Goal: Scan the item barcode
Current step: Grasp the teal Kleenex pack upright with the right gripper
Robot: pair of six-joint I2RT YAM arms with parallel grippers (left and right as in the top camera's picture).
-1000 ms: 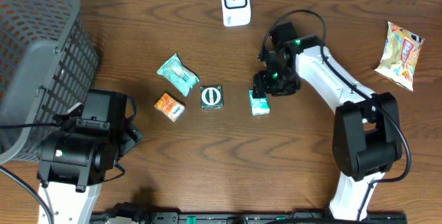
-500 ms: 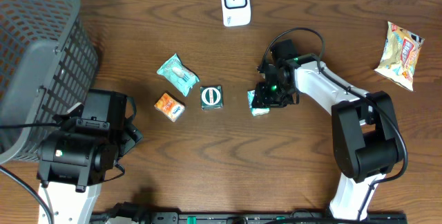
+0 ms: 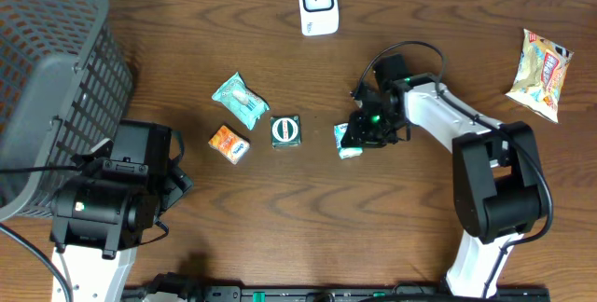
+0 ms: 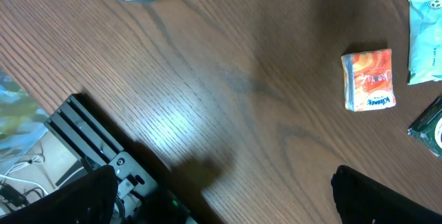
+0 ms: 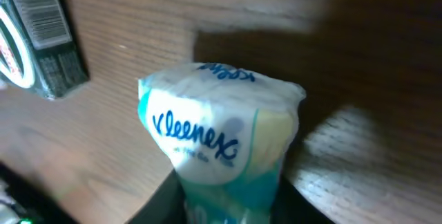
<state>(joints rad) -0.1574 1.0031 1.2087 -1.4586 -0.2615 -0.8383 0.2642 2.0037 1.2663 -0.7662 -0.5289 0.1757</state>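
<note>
Overhead view puts the right gripper (image 3: pixel 358 132) on the Kleenex tissue pack (image 3: pixel 347 145), mid-table just right of a dark green box (image 3: pixel 284 130). In the right wrist view the jaws are closed on the pack's near end, which looks pinched in. The rest of the pack points away from the claw, with its long axis roughly in line with the fingers. The white scanner (image 3: pixel 317 4) stands well apart at the far edge, beyond the pack and slightly to the left. The right arm is much the nearer one, and I judge carrying the pack to the scanner is its job. "Kleenex" reads in blue script on the pack's white face, but no barcode shows on it. A barcode label does show on the green box. The left gripper (image 3: pixel 175 183) is spread wide and empty, near the basket (image 3: pixel 47 78).
</note>
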